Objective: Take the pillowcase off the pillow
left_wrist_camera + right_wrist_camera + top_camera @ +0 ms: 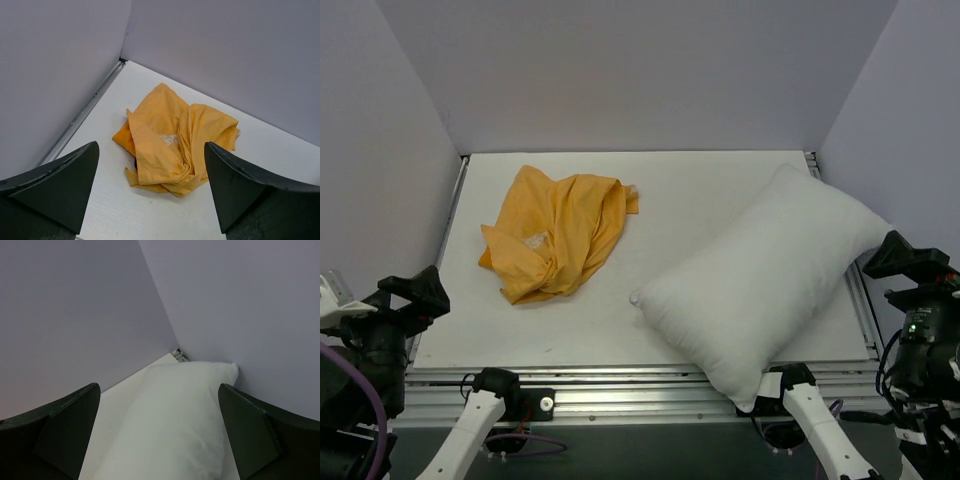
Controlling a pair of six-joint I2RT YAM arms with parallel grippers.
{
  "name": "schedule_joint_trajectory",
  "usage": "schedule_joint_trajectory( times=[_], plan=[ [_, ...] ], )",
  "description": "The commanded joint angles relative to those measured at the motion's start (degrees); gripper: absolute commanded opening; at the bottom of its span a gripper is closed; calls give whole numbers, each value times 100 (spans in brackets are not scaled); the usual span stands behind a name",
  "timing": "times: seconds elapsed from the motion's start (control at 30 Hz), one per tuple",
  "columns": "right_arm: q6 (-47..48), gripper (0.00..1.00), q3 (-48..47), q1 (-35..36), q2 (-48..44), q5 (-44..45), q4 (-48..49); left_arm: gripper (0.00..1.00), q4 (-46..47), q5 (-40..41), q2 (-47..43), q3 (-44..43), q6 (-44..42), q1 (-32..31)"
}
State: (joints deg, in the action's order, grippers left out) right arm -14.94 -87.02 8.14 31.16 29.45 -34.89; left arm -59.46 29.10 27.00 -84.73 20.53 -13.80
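Observation:
The orange pillowcase (556, 232) lies crumpled on the white table at the back left, off the pillow. It also shows in the left wrist view (175, 140), plain orange side up with a bit of white print. The bare white pillow (763, 272) lies diagonally on the right, its near corner hanging over the front edge. It fills the lower middle of the right wrist view (175, 425). My left gripper (150, 195) is open and empty, held back from the cloth at the table's near left (415, 295). My right gripper (160, 435) is open and empty at the near right (910, 258), above the pillow.
Grey walls enclose the white table (700, 190) on the left, back and right. A metal rail (620, 385) runs along the front edge, between the two arm bases.

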Motion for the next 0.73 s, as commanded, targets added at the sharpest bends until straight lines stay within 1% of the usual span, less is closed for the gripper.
schedule_joint_trajectory(
  times=[0.0, 0.13, 0.23, 0.4, 0.7],
  plan=[
    [500, 100, -8, 152, -284, 517, 448, 94, -197, 472, -134, -281, -243, -131],
    [773, 100, 107, 337, -812, 570, 782, 94, -154, 649, -336, -448, -471, -254],
    [835, 100, 177, 548, -988, 649, 817, 94, -84, 754, -459, -562, -603, -289],
    [686, 99, 247, 951, -1024, 887, 730, 94, -4, 992, -530, -633, -717, -316],
    [685, 99, 414, 1084, -910, 887, 730, 94, 40, 1106, -547, -422, -691, -334]
  ],
)
